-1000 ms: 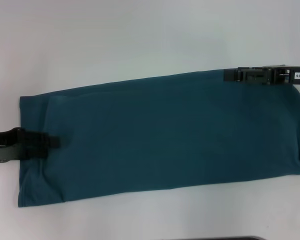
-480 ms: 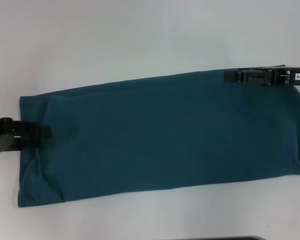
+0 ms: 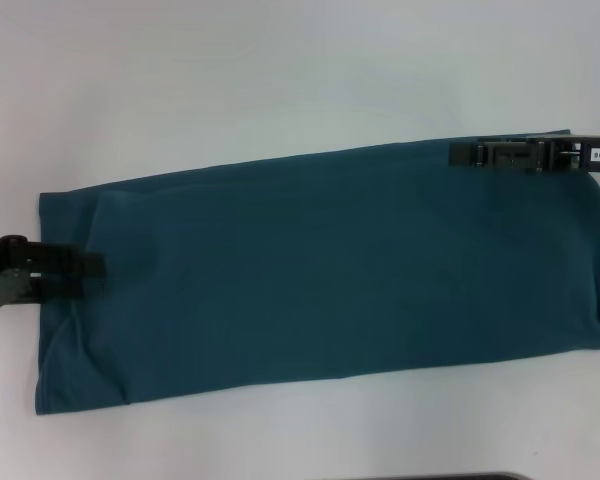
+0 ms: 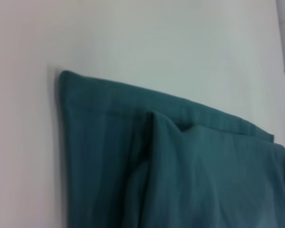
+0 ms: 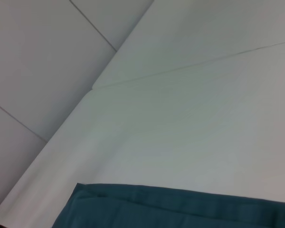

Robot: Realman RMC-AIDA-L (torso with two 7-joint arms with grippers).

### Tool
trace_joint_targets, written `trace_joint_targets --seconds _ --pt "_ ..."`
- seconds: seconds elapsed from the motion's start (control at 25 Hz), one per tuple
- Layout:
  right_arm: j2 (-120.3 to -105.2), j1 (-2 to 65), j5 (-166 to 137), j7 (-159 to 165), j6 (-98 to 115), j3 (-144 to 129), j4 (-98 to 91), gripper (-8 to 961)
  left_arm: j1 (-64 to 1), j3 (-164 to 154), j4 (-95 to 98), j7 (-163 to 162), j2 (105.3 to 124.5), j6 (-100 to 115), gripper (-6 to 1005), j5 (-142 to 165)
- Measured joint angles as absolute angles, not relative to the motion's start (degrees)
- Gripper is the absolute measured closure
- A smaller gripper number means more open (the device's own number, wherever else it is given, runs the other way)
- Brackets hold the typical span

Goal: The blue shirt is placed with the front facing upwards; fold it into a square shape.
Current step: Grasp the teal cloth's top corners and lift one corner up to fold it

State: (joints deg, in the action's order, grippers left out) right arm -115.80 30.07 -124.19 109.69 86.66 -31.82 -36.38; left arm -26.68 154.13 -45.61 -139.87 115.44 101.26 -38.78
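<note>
The blue shirt (image 3: 320,275) lies flat on the white table (image 3: 230,70) as one long band, running from the left side of the head view to the right edge; only plain teal cloth shows on top; its left end is a straight short edge, its long far edge climbs a little toward the right, and its right end is rounded and runs just out of the picture; there is lots of bare table beyond the far edge, a thinner strip along the near edge, and a small strip past the left end.

The left gripper (image 3: 85,274) comes in low from the left side and reaches over the middle of the shirt's left edge; its dark fingers (image 3: 75,263) are at the cloth there, but I cannot tell if they pinch it or not, nor how far open they are; the left wrist view shows the corner of the shirt (image 4: 180,161) with folded layers stacked on top of each other.

The right gripper (image 3: 462,153) comes in from the right and sits on the far edge of the shirt near its right end; I cannot tell if its fingers are squeezed or loose; the right wrist view shows a folded shirt edge (image 5: 180,209) and the table (image 5: 190,118), with a tiled floor (image 5: 38,61) past its rim.
</note>
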Motion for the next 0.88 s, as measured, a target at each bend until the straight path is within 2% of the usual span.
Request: trace_joint_targets --seconds 0.36,0.68,0.88 --pt "-115.84 30.1 -124.2 109.7 86.7 -31.8 -36.4 58 -26.3 154.1 -45.0 -140.4 115.91 98.8 433 -36.1" --pt "-115.70 30.1 -125.0 109.8 87.1 -31.9 -36.4 58 -27.5 153.0 -46.7 -138.4 113.23 103.2 433 -38.1" --pt "-115.68 30.1 -126.2 109.8 86.9 -31.8 -36.5 58 -28.9 147.8 -49.7 -138.7 113.18 102.7 434 -35.4"
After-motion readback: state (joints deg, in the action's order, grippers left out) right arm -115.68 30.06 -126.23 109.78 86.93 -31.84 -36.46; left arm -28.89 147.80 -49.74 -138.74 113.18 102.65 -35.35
